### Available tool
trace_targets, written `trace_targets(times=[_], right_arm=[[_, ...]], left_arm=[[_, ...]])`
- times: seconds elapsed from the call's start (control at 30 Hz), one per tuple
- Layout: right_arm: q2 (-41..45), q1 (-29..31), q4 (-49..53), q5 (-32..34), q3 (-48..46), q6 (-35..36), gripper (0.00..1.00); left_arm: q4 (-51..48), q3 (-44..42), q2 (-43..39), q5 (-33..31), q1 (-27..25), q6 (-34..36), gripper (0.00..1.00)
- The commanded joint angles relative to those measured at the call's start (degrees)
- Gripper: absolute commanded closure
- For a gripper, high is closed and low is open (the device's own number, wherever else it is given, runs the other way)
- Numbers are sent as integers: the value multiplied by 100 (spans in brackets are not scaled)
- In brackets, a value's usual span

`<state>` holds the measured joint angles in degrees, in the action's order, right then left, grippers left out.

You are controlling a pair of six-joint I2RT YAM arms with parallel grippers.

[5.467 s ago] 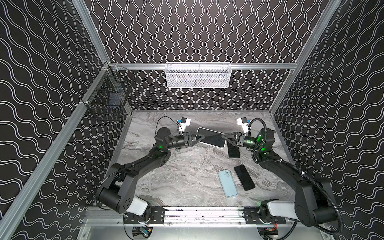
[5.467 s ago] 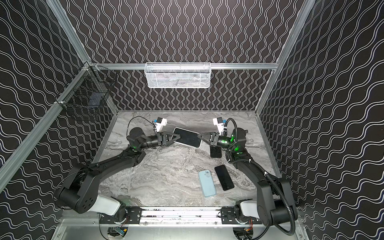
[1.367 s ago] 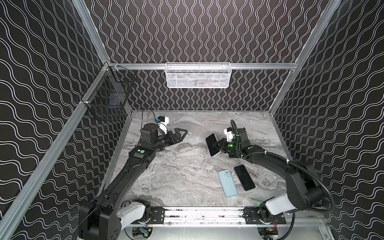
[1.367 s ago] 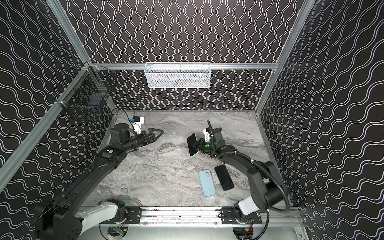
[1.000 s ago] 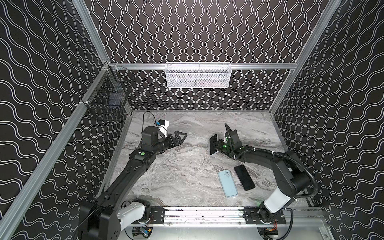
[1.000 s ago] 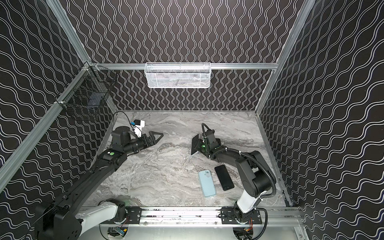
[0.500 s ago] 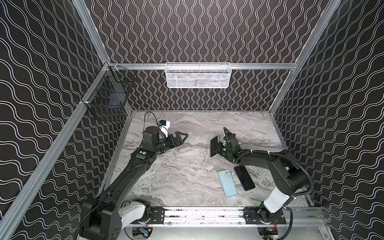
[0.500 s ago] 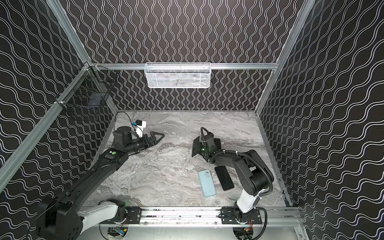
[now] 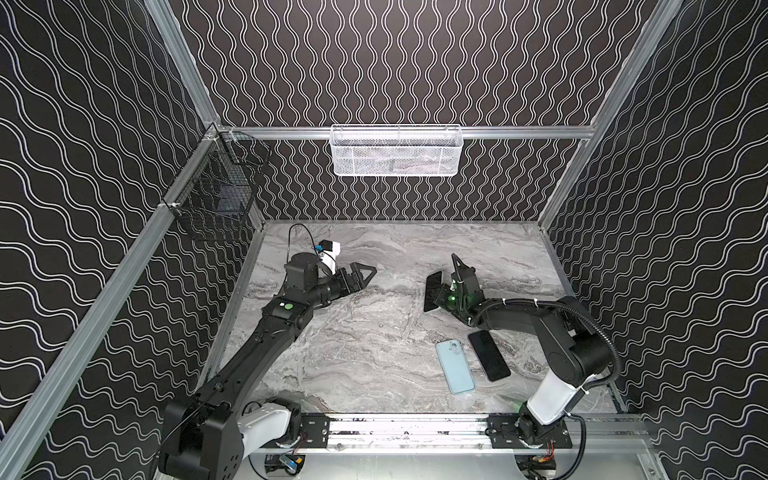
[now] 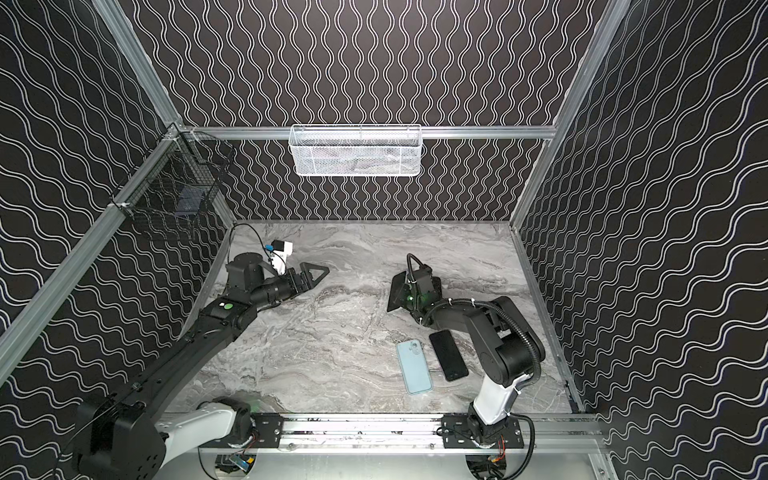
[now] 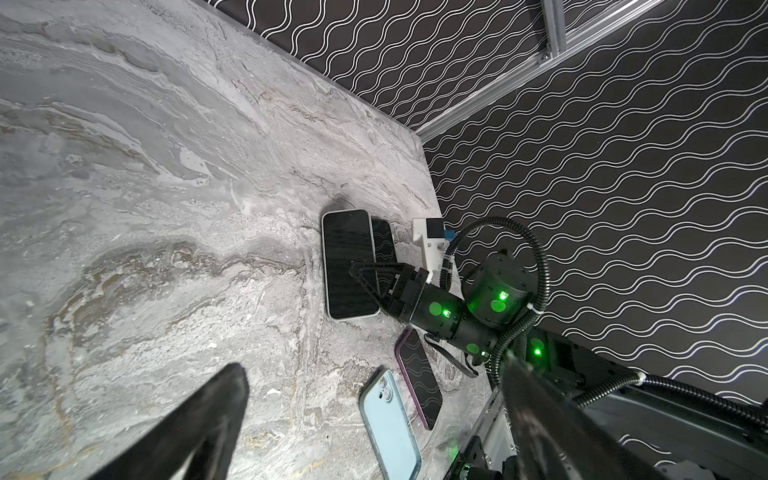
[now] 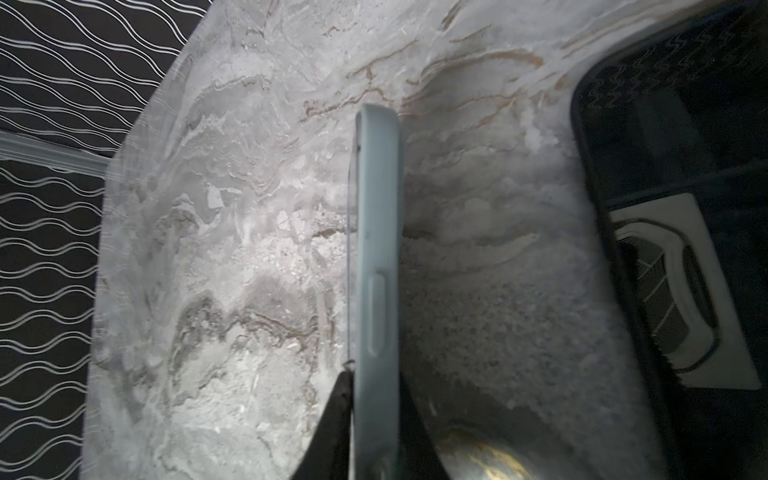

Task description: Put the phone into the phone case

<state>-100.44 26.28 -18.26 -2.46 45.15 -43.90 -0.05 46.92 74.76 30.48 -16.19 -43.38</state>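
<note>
**Bimanual cell, seen from above and from both wrists.** A grey marble-patterned tabletop [image 9: 365, 332] forms the floor between black walls [image 9: 395, 62] printed with white wavy lines. The long black left arm [image 9: 266, 345] reaches toward the far left of the table. The black-and-white right arm [image 9: 528, 320] bends inward from the near right corner. A white mesh basket [image 9: 395, 153] hangs on the back wall's aluminium rail [image 9: 519, 132], and a black wire basket [image 9: 216, 199] hangs at the left wall.

The left gripper [image 9: 368, 272] hovers over bare marble with its jaws spread wide, holding nothing. The right gripper [image 11: 361, 272] is closed narrowly on a flat rectangular phone [image 9: 433, 291] with a dark screen, one finger against each face. The phone stands on edge right of the table's centre, screen toward the left arm. It sits inside a pale blue-grey case [image 12: 376, 249] whose rim surrounds the screen.

A dark glossy slab [image 11: 383, 245] lies flat just behind the phone. Nearer the arm bases, a light-blue handset [image 9: 455, 366], camera side up, lies just beside a black, purple-rimmed handset [image 9: 489, 360].
</note>
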Motion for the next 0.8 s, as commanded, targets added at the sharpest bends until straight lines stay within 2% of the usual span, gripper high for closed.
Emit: trace_targets(times=[0.0,0.17,0.23,0.4,0.53,0.77], right_arm=[[-37,-27,107,32,25,74,77],[-76,-70,166,48,76,101,73],[-123,-96,210,44,117,121,67],[-208,-96,347,92,232,205,60],[-256,-332,437,71,324,293,55],[-78,-387,739,66,508,592,40]], left_arm=[[191,-15,13,28,6,-26,1],[182,-20,4,46,2,-22,1],[173,-20,-4,45,2,-14,1],[147,-37,-28,46,1,10,2],[133,-71,-43,46,2,13,1],[25,-85,-126,28,4,79,2]])
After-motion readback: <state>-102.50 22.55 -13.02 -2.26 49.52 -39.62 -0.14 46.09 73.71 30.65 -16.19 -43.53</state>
